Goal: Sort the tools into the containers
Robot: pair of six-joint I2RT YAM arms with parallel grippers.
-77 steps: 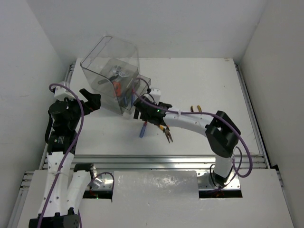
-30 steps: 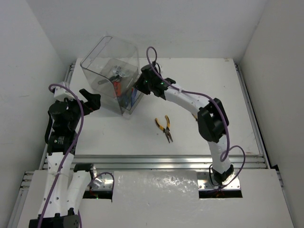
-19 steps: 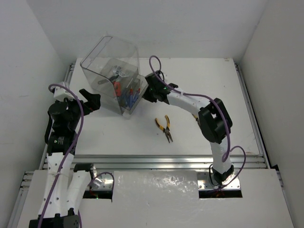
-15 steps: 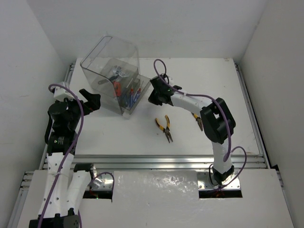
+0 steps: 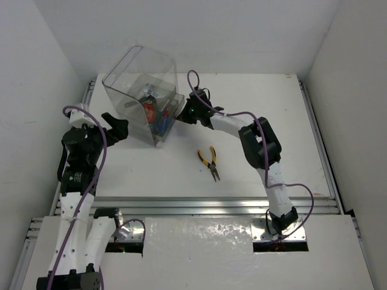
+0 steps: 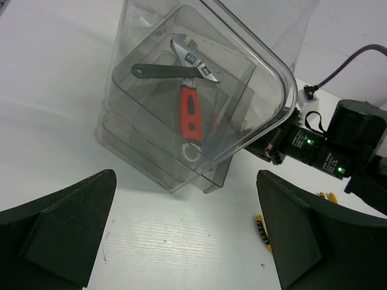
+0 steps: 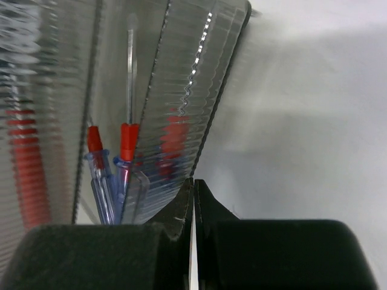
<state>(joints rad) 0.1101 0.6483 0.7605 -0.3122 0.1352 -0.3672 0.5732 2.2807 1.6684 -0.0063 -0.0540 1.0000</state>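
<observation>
We are looking at the right gripper [image 7: 192, 184] with its fingers pressed together, only a hairline between them. The tips are sitting right at the ribbed wall of the clear box [image 5: 142, 90], and we cannot tell whether they are touching it. The left gripper [image 5: 116, 125] is hanging wide apart, just beside the box's near left side, holding nothing. Inside the box, the screwdrivers [image 7: 124, 160] are lying in one tray. The red-handled wrench [image 6: 190, 115] is lying across the black-handled wrench [image 6: 162, 71] in another. Two pairs of yellow-handled pliers [image 5: 209, 162] are lying out on the table [image 5: 266, 96], well apart from the box, so we are judging the sorting unfinished. The risk we are watching is the closed right fingers nudging that wall. The box is standing flat, and a push could slide or tip it and shake the tools out of their trays. Pulling away carelessly could also catch the purple cable [image 5: 192, 78] on the rim. We are seeing faint marks on the red-handled wrench's head, too small to read, and small white writing on the right gripper's black housing.
</observation>
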